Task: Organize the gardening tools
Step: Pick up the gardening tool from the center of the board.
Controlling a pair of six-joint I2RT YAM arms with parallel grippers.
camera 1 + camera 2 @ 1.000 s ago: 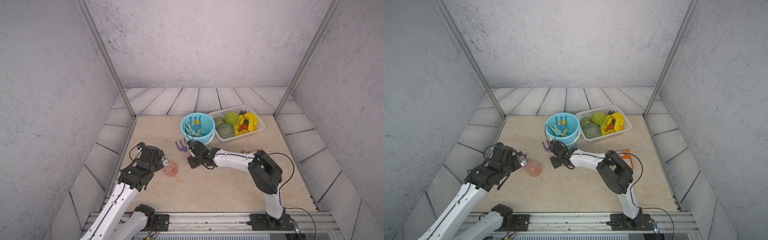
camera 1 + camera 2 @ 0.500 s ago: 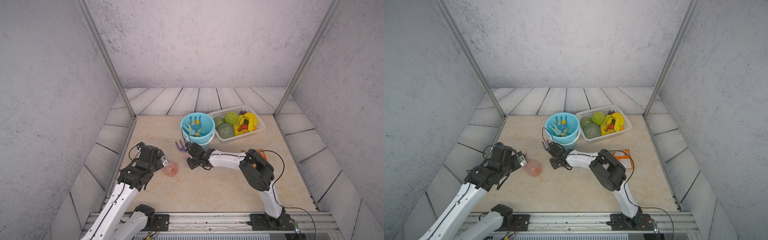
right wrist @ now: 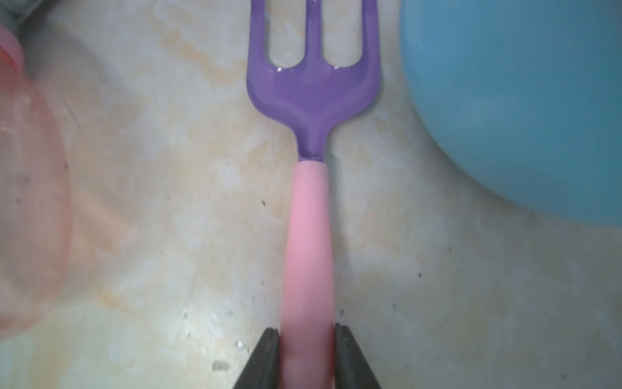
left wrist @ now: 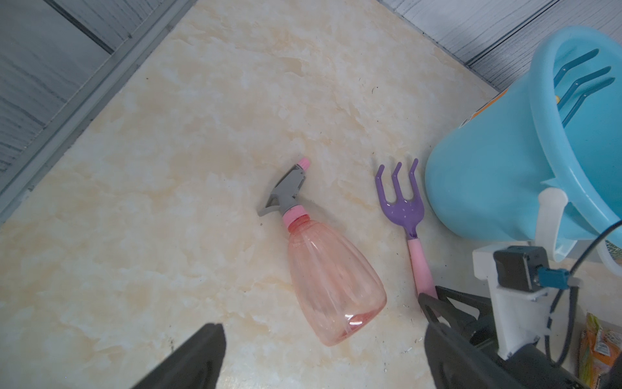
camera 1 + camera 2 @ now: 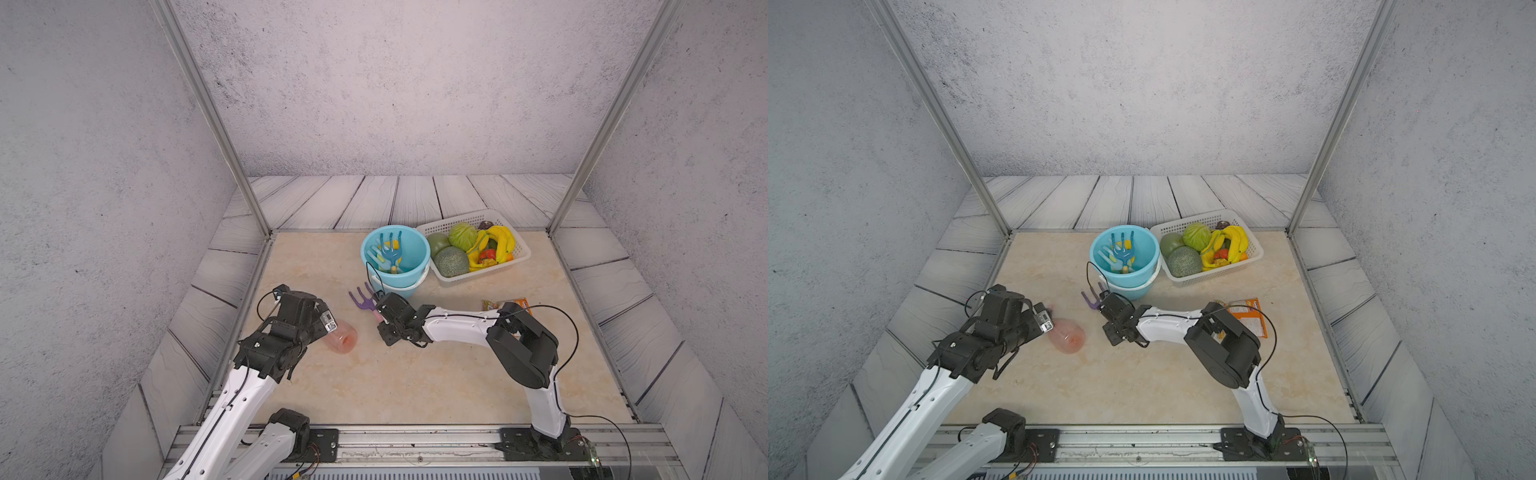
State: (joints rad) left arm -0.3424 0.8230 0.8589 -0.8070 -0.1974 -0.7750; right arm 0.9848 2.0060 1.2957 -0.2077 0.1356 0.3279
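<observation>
right gripper (image 3: pixel 307 353) clamped on pink handle of purple plastic toy rake (image 3: pixel 313 87), flat on beige table (image 4: pixel 202 134) beside light-blue bucket (image 4: pixel 488 168), left gripper (image 4: pixel 323 340) spread wide above translucent pink spray bottle (image 4: pixel 333 279) lying sideways

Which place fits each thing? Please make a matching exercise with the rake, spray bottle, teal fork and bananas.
Things:
1 rake
2 spray bottle
3 teal fork
4 bananas

Places:
A in the basket
B in the bucket
C lying on the table at the open left gripper
D handle pinched by the right gripper

Pairs: 1-D, 2-C, 3-B, 4-A
</observation>
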